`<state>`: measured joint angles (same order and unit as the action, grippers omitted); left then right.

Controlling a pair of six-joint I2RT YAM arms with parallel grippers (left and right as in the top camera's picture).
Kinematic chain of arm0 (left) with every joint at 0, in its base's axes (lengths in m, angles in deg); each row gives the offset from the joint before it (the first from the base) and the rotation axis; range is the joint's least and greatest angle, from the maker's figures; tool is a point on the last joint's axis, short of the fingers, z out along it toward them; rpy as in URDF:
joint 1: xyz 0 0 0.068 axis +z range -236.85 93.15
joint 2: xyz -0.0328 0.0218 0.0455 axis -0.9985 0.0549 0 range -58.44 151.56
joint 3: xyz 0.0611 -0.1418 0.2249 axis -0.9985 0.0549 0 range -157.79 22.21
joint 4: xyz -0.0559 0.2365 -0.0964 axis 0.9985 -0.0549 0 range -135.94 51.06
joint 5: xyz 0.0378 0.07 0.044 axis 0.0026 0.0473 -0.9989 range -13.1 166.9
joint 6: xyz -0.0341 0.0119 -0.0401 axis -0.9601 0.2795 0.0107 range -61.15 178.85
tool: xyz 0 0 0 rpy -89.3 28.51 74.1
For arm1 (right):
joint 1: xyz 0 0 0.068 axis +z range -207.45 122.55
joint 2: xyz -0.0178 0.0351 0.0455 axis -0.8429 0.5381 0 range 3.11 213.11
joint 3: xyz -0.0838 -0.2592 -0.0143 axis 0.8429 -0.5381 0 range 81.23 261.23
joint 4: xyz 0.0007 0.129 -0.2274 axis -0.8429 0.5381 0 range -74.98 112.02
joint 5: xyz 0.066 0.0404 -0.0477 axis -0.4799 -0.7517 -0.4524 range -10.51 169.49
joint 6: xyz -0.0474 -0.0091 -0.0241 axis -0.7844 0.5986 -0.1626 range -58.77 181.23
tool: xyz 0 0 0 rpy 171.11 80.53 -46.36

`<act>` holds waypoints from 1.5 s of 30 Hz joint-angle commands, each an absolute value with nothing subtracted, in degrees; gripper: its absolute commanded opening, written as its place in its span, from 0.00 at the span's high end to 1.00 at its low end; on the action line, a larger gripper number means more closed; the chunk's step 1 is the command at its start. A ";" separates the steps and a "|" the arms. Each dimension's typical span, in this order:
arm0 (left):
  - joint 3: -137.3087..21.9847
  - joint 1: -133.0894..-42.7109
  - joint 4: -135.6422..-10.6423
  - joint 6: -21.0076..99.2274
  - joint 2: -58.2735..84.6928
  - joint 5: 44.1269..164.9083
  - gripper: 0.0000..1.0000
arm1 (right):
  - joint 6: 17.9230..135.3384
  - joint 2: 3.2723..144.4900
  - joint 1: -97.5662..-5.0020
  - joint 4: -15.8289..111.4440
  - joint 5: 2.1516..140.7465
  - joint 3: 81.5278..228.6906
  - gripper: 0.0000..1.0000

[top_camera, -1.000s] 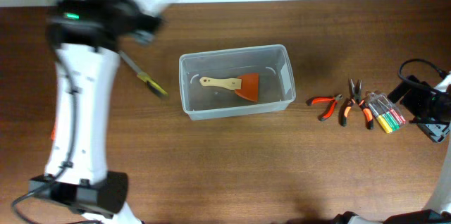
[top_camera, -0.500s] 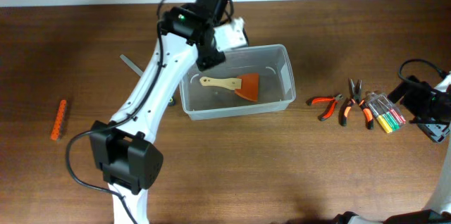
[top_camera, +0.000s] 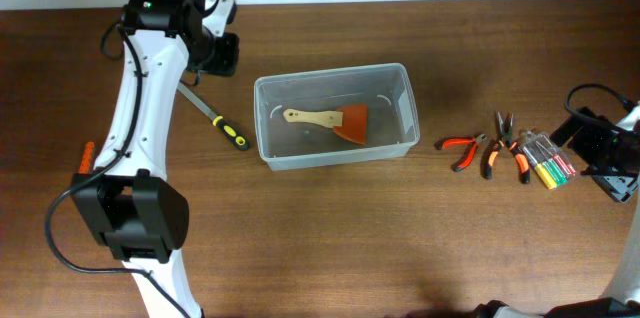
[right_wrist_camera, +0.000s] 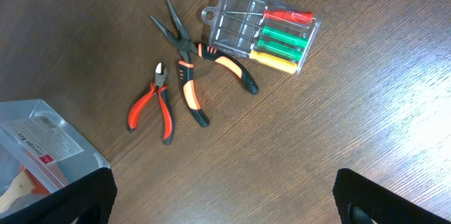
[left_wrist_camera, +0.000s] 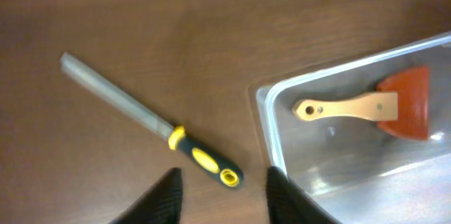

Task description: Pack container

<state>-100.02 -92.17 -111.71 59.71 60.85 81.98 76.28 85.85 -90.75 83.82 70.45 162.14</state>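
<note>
The container (top_camera: pixel 330 74), a translucent bin, stands mid-table and holds a scraper (top_camera: pixel 335 118) with a wooden handle and an orange blade. It also shows at the right of the left wrist view (left_wrist_camera: pixel 262 111), with the scraper (left_wrist_camera: pixel 366 106) inside. A file with a yellow-black handle (top_camera: pixel 218 121) lies on the table left of the bin. My left gripper (top_camera: pixel 215 53) hovers above it, open and empty (left_wrist_camera: pixel 222 203), with the file (left_wrist_camera: pixel 141 129) just ahead of the fingers. My right gripper (top_camera: pixel 612 163) is open and empty (right_wrist_camera: pixel 225 196) at the far right.
Red cutters (top_camera: pixel 460 150) (right_wrist_camera: pixel 151 108), orange-black long-nose pliers (top_camera: pixel 500 143) (right_wrist_camera: pixel 194 62) and a clear case of coloured screwdrivers (top_camera: pixel 548 165) (right_wrist_camera: pixel 264 30) lie right of the bin. A small orange piece (top_camera: pixel 85 156) shows at the left, partly behind my left arm.
My left arm swung over the container's far left corner, then back to the left above the file. The right arm has not moved.
</note>
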 commanded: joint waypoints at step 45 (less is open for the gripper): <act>-68.72 -86.29 -89.74 0.89 67.91 78.62 0.46 | 76.76 86.11 -90.90 84.71 70.94 163.19 0.01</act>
